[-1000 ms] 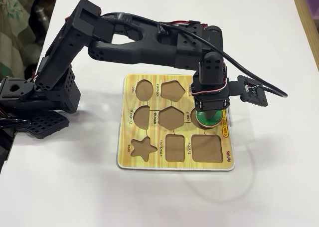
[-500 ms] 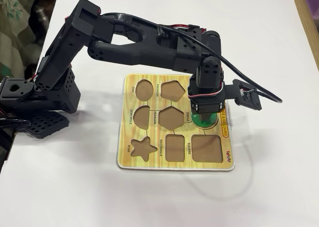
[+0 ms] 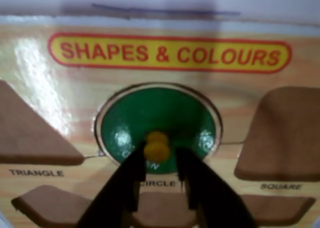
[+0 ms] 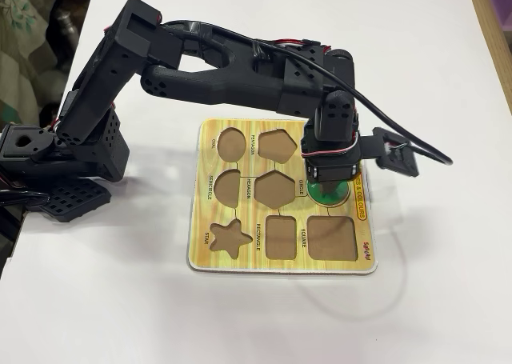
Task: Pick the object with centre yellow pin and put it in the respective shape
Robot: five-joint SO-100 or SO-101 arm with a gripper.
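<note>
Green disc (image 3: pixel 157 123) sits in the circle slot, 12 o'clock edge of the board (image 3: pixel 55 107) in wrist view. Placement looks done. Gripper (image 3: pixel 159 160) fingers stand apart either side of the yellow pin (image 3: pixel 157 147), seemingly not clamping. Left: retract the arm.

A white table (image 4: pixel 240 324) fills the fixed view, with patterned fabric (image 4: pixel 24 28) beyond its left edge.

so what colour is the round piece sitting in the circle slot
Green, with a yellow pin at its centre. The circle piece shows best in the wrist view.
</note>
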